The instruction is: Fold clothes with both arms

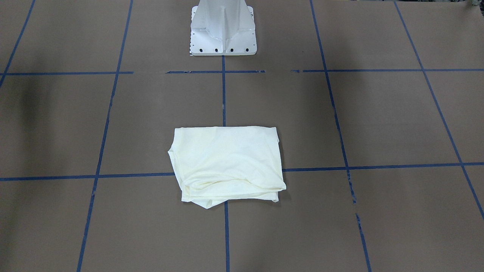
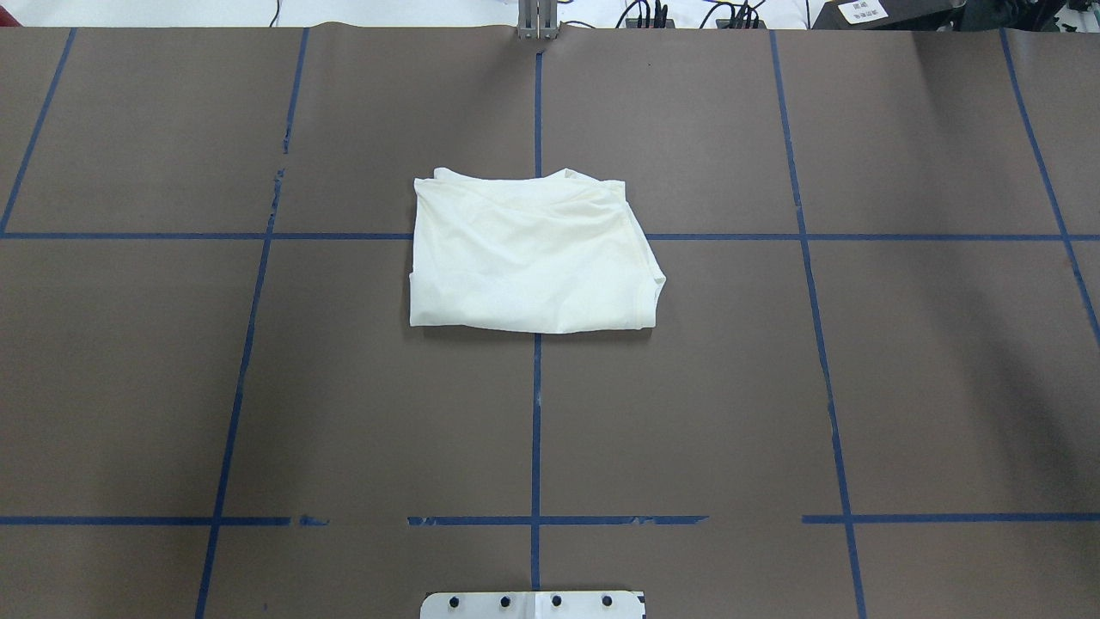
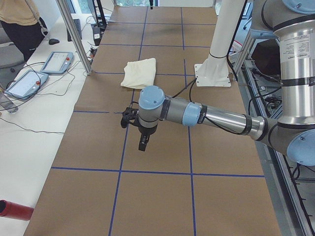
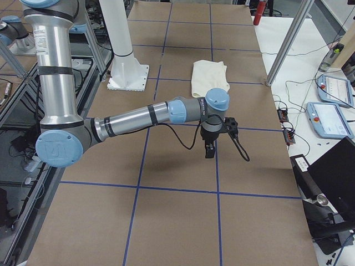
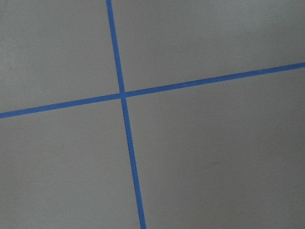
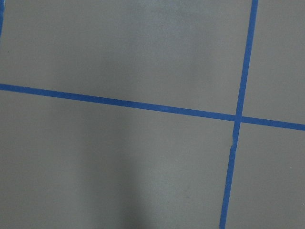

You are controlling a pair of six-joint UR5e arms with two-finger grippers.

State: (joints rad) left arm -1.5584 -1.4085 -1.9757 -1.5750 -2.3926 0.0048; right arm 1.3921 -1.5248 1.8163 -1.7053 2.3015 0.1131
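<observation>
While both arms hang out over the ends of the table, the cream long-sleeved T-shirt (image 2: 533,254) lies alone in the middle of the brown paper-covered table (image 1: 378,121). It is folded into a rough rectangle with a plain side up. It sits across the crossing of two blue tape grid lines (image 2: 536,413), out in front of the white pedestal base (image 1: 223,30) and well apart from it. Its layered edges are bunched and slightly uneven along the side away from the robot. The grey-and-silver left arm (image 3: 216,117) reaches out level over the robot's left end of the table, and its black two-finger left gripper (image 3: 143,142) points down over bare paper, well apart from the shirt. The grey-and-silver right arm (image 4: 133,117) does the same at the other end, with the black two-finger right gripper (image 4: 209,151) pointing down near a tape line. Neither tool touches the cloth. From these side views alone I cannot tell whether either one's fingers are apart or together. Each wrist camera shows only brown paper and a crossing of blue tape.
</observation>
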